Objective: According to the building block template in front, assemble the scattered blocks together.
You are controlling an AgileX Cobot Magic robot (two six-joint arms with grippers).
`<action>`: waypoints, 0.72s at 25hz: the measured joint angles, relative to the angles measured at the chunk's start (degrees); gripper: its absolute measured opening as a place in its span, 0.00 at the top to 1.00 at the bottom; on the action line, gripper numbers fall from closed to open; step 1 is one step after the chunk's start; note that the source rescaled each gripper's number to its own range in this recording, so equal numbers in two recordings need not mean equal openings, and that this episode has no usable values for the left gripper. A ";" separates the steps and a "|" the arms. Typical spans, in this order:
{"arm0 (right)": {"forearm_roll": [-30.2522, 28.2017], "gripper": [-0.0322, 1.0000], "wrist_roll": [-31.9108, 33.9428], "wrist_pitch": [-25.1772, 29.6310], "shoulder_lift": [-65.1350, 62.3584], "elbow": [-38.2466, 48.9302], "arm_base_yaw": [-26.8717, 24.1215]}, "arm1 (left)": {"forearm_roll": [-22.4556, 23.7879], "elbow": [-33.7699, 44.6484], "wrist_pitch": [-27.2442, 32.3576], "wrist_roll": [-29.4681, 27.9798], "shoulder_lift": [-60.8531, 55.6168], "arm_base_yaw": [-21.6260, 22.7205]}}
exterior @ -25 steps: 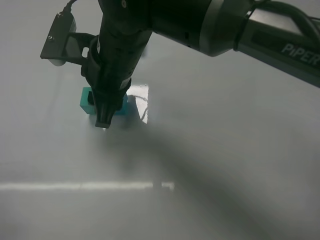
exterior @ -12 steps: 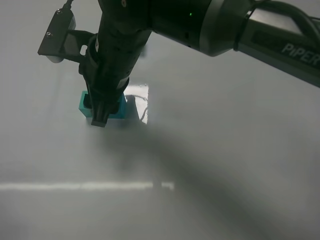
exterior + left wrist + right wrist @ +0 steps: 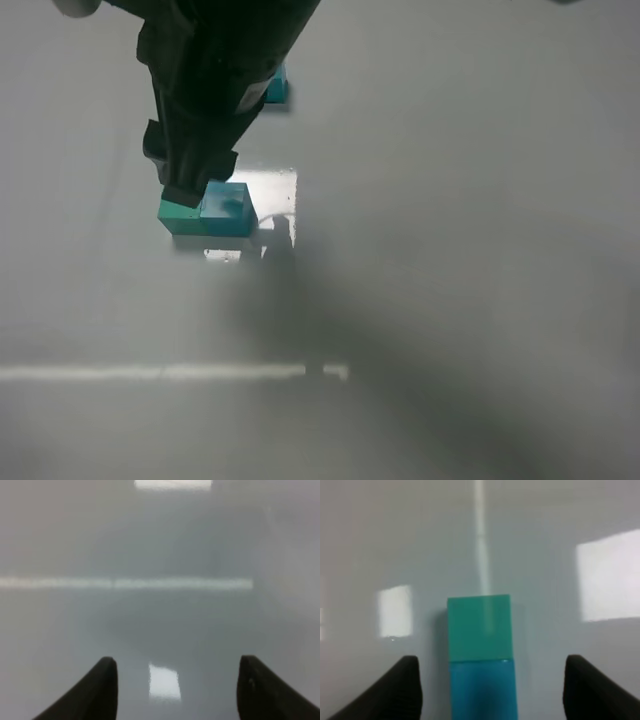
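Note:
The two scattered blocks lie side by side and touching on the table, a teal-green cube on the left and a cyan-blue cube on the right. In the right wrist view the green cube and the blue cube sit in line between the spread fingers. My right gripper hangs open just above and behind them, holding nothing. A corner of the building block template shows farther back, mostly hidden by the arm. My left gripper is open and empty over bare table.
The grey table reflects a bright light patch beside the cubes and a pale streak nearer the front. The right arm's dark body fills the upper left of the high view.
My right gripper has lifted up and back off the cubes. Both cubes now show more clearly side by side, and a corner of the template has come into view.

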 joint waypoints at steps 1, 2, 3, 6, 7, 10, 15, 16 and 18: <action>-0.68 0.52 0.15 0.06 -0.99 0.00 -0.07 | 0.00 0.00 0.00 0.00 0.00 0.00; -1.36 0.52 0.34 0.38 -1.79 0.00 -0.41 | 0.00 0.00 0.00 0.00 0.00 0.00; -2.40 0.52 0.58 0.70 -2.63 0.00 -1.10 | 0.00 0.00 0.00 0.00 0.00 0.00; -4.25 0.52 2.61 2.35 -4.72 0.00 -5.62 | 0.00 0.00 0.00 0.00 0.00 0.00; -4.53 0.52 3.27 3.27 -5.30 0.00 -8.02 | 0.00 0.00 0.00 0.00 0.00 0.00; -4.93 0.52 7.49 5.41 -6.92 0.00 -16.16 | 0.00 0.00 0.00 0.00 0.00 0.00; -5.10 0.52 13.19 5.95 -11.45 1.29 -30.18 | 0.00 0.00 0.00 0.00 0.00 0.00; -5.10 0.52 13.45 5.95 -12.84 2.73 -33.12 | 0.00 0.00 0.00 0.00 0.00 0.00; -5.04 0.52 13.85 5.95 -16.71 6.62 -38.92 | 0.00 0.00 0.00 0.00 0.00 0.00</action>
